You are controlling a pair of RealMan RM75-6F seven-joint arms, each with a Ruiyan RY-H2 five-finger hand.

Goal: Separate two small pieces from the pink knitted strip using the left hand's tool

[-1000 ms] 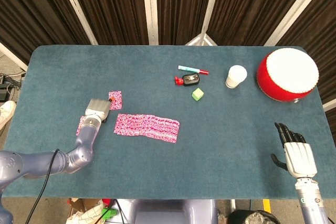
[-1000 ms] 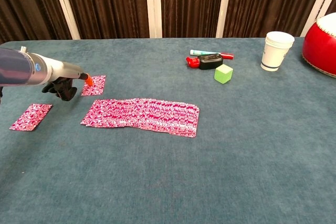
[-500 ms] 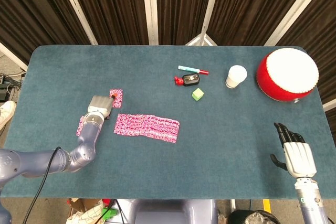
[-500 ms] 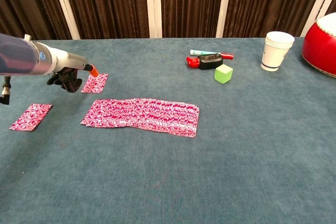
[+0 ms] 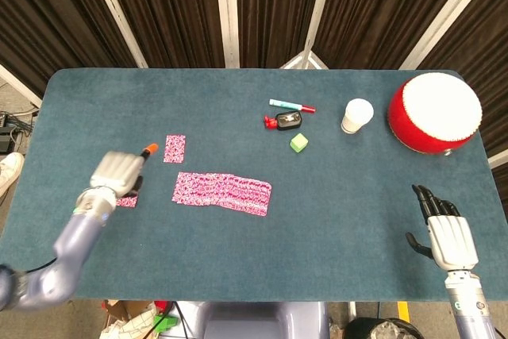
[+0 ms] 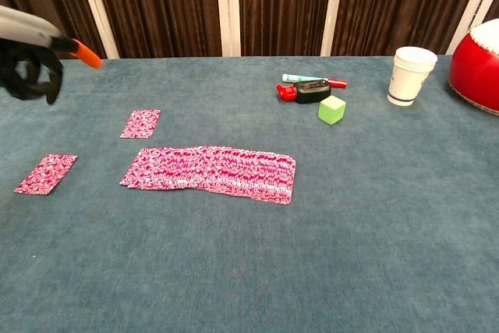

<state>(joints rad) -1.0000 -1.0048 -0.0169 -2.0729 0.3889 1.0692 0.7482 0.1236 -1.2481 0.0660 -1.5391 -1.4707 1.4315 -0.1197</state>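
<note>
The overlapping row of pink playing cards (image 5: 222, 191) (image 6: 210, 171) lies flat left of the table's middle. Two single pink cards lie apart from it: one (image 5: 174, 148) (image 6: 140, 123) just beyond its left end, the other (image 6: 46, 173) further left, mostly hidden under my arm in the head view (image 5: 127, 201). My left hand (image 5: 117, 172) (image 6: 27, 68) is raised above the table at the left and holds nothing, with an orange tip (image 5: 149, 149) (image 6: 84, 54) on one finger. My right hand (image 5: 444, 228) hovers open near the table's front right edge, holding nothing.
At the back middle lie a marker (image 5: 291, 105), a black and red device (image 5: 283, 121) and a green cube (image 5: 298, 143). A white cup (image 5: 357, 115) and a red drum (image 5: 434, 112) stand at the back right.
My left hand has lifted off the table with nothing in it and pulled back to the left, away from the single card by the row. The right hand stays put.
</note>
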